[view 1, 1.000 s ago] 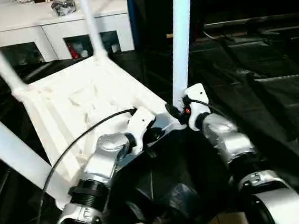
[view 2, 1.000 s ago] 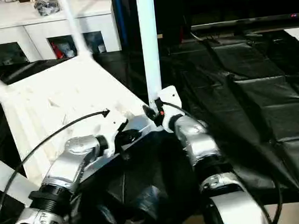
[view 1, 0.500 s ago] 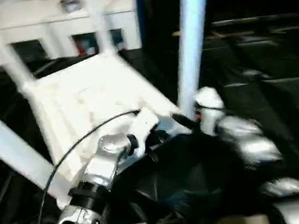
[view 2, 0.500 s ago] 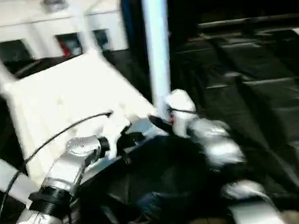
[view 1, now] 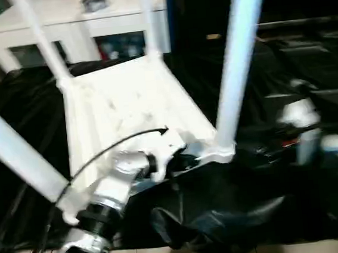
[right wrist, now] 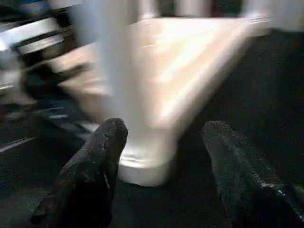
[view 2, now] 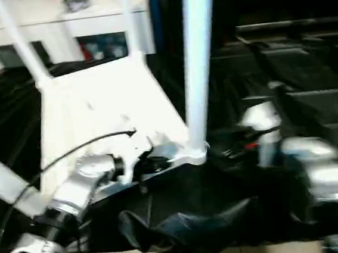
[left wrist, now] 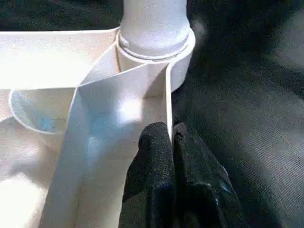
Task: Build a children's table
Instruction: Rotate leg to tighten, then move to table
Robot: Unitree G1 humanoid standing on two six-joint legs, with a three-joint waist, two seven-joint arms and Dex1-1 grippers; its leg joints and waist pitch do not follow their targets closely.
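Note:
The children's table lies upside down: a white tabletop [view 1: 125, 107] with its ribbed underside up and four white legs standing in the corner sockets. The near right leg [view 1: 235, 66] rises from its socket [left wrist: 154, 42]. My left gripper [left wrist: 168, 135] is shut on the thin rim wall of the tabletop, just short of that socket. My right gripper [right wrist: 164, 127] is open, a little to the right of the same leg and clear of it. Its fingers [right wrist: 102, 156] stand wide apart with nothing between them, facing the leg's base.
A white cabinet [view 1: 86, 15] with glass doors stands behind the table. Black cloth [view 1: 305, 47] covers the work table to the right, and it bunches up in folds [view 1: 225, 217] in front of the tabletop's near edge. A black cable [view 1: 111, 147] arcs over my left forearm.
My right gripper has drawn back to the right, away from the base of the near right leg, with its fingers wider apart. The head camera has also shifted. My left gripper keeps its grip.

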